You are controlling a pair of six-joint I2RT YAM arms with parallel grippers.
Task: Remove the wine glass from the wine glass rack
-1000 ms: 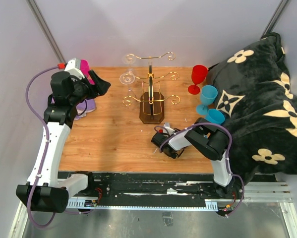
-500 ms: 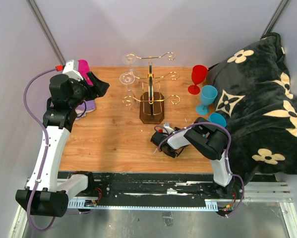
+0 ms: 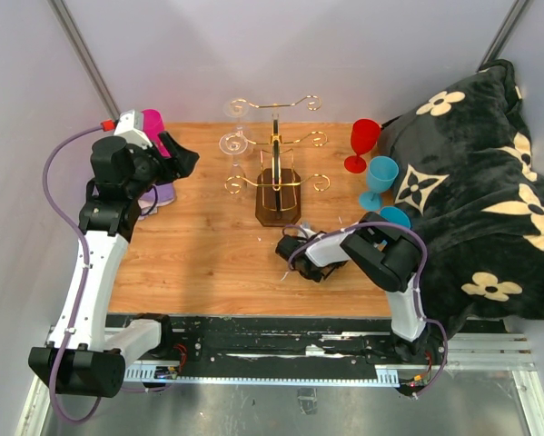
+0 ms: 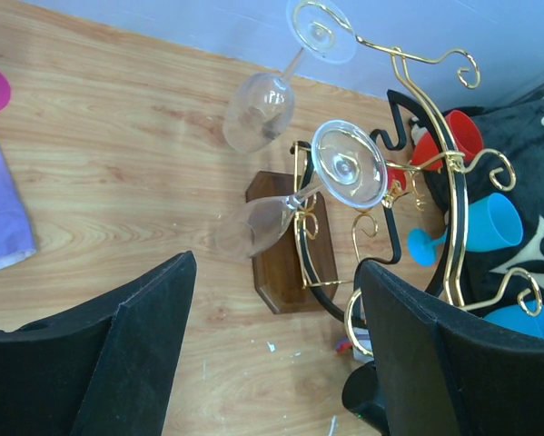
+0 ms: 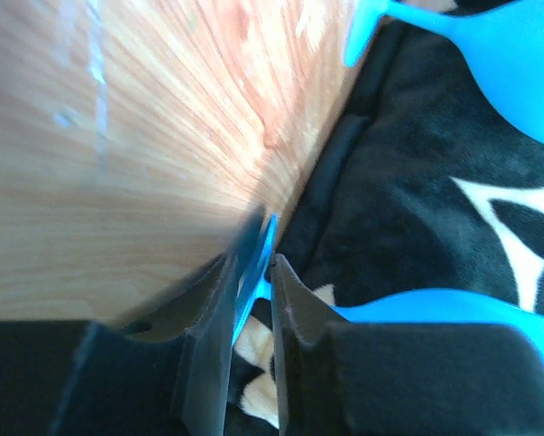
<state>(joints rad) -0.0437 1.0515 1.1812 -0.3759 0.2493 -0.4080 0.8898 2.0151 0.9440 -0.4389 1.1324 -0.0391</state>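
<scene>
**Position.** We find the wine glass rack (image 3: 277, 163) upright at the middle of the bench (image 3: 199, 245). Two clear glasses hang by their feet from the curled hooks on its left side. The wine glass (image 4: 349, 165) nearer the left pincer (image 4: 276, 268) hangs tilted. The second clear glass (image 4: 259, 113) hangs close beside it on another hook.

**Left arm.** The left pincer is spread wide and empty, raised over the bench's left side. It faces the rack but is well apart from it. We judge the removal not yet begun.

**Right arm.** The right pincer (image 3: 288, 249) lies low on the bench to the right of the rack's wooden base (image 3: 279, 209). Its fingers are pressed nearly together. The blue showing through the slit is the foot of a blue glass (image 5: 417, 311), at or between the fingertips.

**Hazards.**
- The rack is thin wire on a small base, and nothing braces it. A pull across the hook, not along it, could catch the glass foot on the curl and tip the whole stand.
- The two clear glasses hang close together, so a wide approach could knock the second one loose.
- The glass is transparent and smooth. A grip on the bowl may slip, so the stem looks the safer hold.
</scene>
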